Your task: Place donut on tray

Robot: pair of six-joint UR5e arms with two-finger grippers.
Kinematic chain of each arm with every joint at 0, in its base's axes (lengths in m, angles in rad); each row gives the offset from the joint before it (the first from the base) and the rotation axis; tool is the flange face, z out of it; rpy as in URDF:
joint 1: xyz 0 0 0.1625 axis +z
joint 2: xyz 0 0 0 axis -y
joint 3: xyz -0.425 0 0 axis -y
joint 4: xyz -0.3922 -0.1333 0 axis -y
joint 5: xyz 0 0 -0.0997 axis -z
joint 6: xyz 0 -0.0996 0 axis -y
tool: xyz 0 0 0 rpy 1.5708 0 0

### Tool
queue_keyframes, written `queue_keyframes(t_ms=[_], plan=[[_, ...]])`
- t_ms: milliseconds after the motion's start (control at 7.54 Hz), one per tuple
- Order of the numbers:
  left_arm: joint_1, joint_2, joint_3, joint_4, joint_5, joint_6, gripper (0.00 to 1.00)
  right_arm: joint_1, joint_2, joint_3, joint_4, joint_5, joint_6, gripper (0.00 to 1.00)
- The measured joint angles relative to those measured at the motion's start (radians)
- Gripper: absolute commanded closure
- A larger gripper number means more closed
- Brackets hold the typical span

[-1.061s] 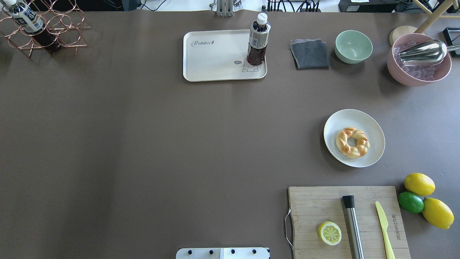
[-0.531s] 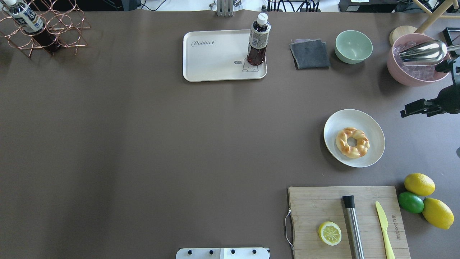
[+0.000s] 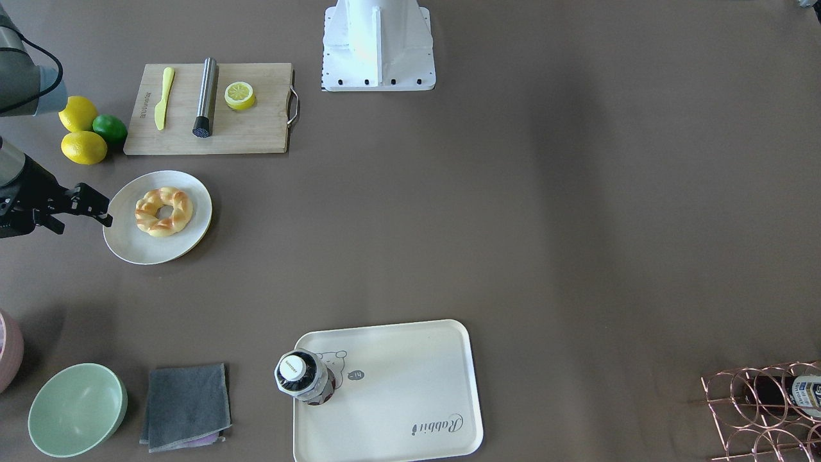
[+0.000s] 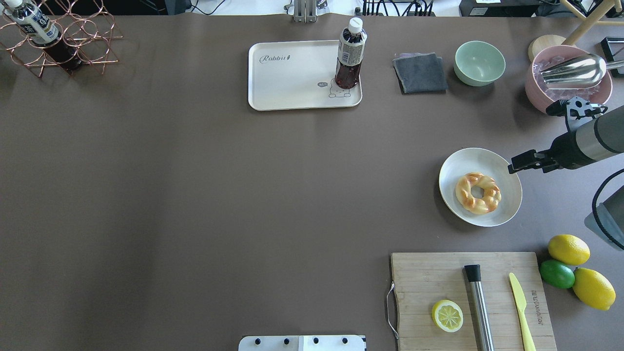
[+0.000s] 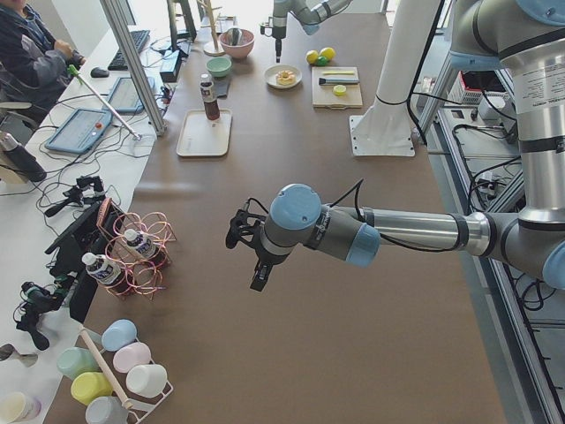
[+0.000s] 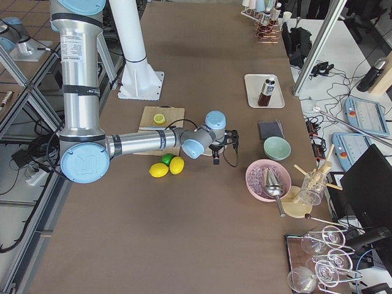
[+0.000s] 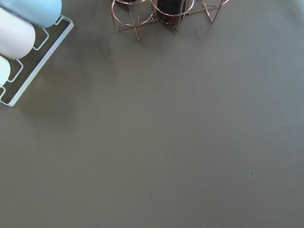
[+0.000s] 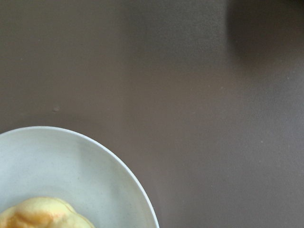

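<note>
The donut, a braided golden ring, lies on a round off-white plate at the right of the table; it also shows in the front view and at the bottom left of the right wrist view. The cream tray with "Rabbit" script lies at the far middle, a dark bottle standing on its right corner. My right gripper hovers at the plate's right rim, fingers apart and empty, short of the donut. My left gripper shows only in the left side view; it is empty, but I cannot tell whether it is open.
A wooden cutting board with a lemon slice, steel tube and yellow knife lies near the robot. Two lemons and a lime sit beside it. A grey cloth, green bowl, pink bowl and wire bottle rack line the far edge.
My right arm has come into the overhead view from the right and moved left to the plate's right rim. The donut and tray have not moved.
</note>
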Motion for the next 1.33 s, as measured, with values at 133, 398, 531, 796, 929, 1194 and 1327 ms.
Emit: queue_keyframes(t_ms=[133, 398, 531, 796, 929, 1194, 1327], plan=[[0.002, -0.002, 0.000, 0.000, 0.000, -0.001, 0.03, -0.020, 0.010, -0.005, 0.001, -0.013, 0.036, 0.42], [0.003, -0.002, 0.000, -0.001, 0.000, -0.002, 0.03, -0.043, 0.018, -0.020, 0.002, -0.022, 0.058, 0.69], [0.004, -0.001, -0.002, -0.002, -0.001, -0.002, 0.03, -0.048, 0.015, -0.021, 0.003, -0.023, 0.059, 0.96], [0.004, 0.004, -0.003, -0.004, -0.002, -0.001, 0.03, -0.051, 0.008, -0.020, 0.004, -0.023, 0.064, 1.00], [0.004, 0.008, -0.006, -0.004, -0.003, 0.000, 0.03, -0.051, 0.007, -0.017, 0.004, -0.022, 0.066, 1.00], [0.004, 0.010, -0.008, -0.004, -0.003, -0.001, 0.03, -0.052, 0.008, 0.007, 0.003, -0.018, 0.086, 1.00], [0.004, 0.006, -0.009, -0.004, -0.003, -0.006, 0.03, -0.050, 0.008, 0.051, 0.001, -0.010, 0.119, 1.00]])
